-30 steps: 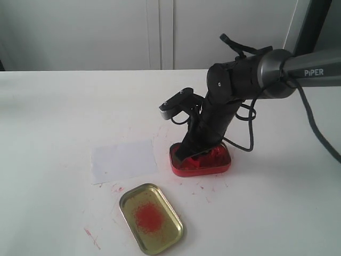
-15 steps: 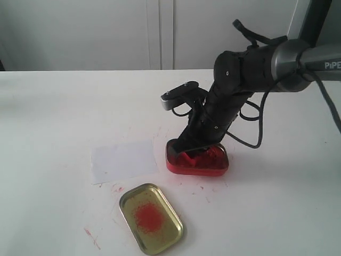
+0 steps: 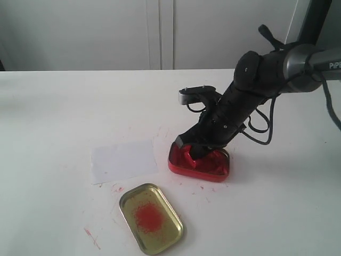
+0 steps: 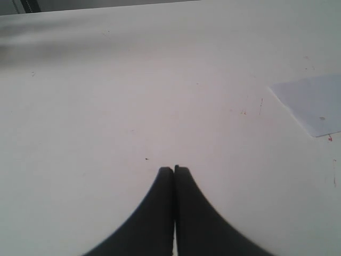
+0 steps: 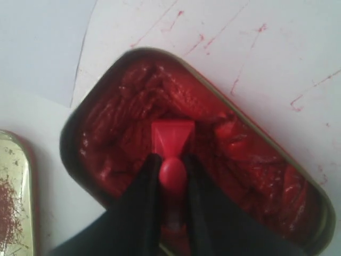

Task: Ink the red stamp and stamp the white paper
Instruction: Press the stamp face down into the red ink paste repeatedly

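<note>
The red stamp (image 3: 188, 155) sits in the red tin (image 3: 201, 174) of paste, pinched at its handle by the right gripper (image 3: 186, 148). In the exterior view the change over the last second is in the arm's lean: it stood fairly steep over the tin and now slants well over to the right, its wrist carried back while the tip has stayed down in the paste. The tin has hardly shifted on the table (image 3: 53, 112). That reads to me as a rocking press to load the stamp face, not yet a lift. The white paper (image 3: 123, 160) lies just beside the tin on its left, apart from it and unmarked as far as I can tell, with the gold lid (image 3: 152, 218) nearer the camera. The left wrist view shows the left gripper (image 4: 174, 169) with its fingers pressed together on nothing, over bare tabletop, a corner of the paper well off to one side. The right wrist view is clearest: both black fingers clamp the stamp's knob and its square base lies tilted in the rutted paste, near the middle of the tin. Inking looks about done; the carry to the paper remains.
</note>
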`<action>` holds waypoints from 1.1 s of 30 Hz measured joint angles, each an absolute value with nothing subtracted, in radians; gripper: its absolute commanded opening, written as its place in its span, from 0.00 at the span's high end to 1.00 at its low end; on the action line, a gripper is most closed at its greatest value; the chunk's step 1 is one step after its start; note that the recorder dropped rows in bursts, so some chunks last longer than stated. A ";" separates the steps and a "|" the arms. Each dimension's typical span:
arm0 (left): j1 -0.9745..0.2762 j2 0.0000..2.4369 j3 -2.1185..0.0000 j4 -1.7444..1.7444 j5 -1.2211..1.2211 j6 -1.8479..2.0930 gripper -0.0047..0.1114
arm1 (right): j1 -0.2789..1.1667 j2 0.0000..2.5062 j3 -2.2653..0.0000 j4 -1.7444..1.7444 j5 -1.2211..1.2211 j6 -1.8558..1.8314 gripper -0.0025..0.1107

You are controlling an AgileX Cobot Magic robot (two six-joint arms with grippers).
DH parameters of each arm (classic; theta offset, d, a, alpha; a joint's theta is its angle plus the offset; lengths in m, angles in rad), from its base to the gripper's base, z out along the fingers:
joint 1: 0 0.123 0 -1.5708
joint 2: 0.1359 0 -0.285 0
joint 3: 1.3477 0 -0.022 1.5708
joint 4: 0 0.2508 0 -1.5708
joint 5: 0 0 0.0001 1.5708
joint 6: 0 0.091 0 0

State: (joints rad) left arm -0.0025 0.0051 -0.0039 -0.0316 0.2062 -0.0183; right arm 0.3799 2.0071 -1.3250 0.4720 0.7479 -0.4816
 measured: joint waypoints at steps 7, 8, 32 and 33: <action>-0.002 0.005 -0.004 -0.032 0.206 -0.018 0.96 | 0.358 2.011 -1.325 0.495 0.764 -0.498 0.98; -0.002 0.005 -0.004 -0.032 0.206 -0.018 0.96 | 0.353 2.011 -1.325 0.495 0.768 -0.502 0.98; -0.002 0.005 -0.004 -0.032 0.206 -0.018 0.96 | 0.319 2.038 -1.325 0.619 0.797 -0.568 0.98; -0.002 0.005 -0.004 -0.032 0.206 -0.018 0.96 | 0.319 2.038 -1.325 0.619 0.797 -0.568 0.98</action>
State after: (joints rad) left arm -0.0025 0.0051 -0.0039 -0.0316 0.2062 -0.0183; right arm 0.3189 2.0377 -1.3250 0.6194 0.7965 -0.5683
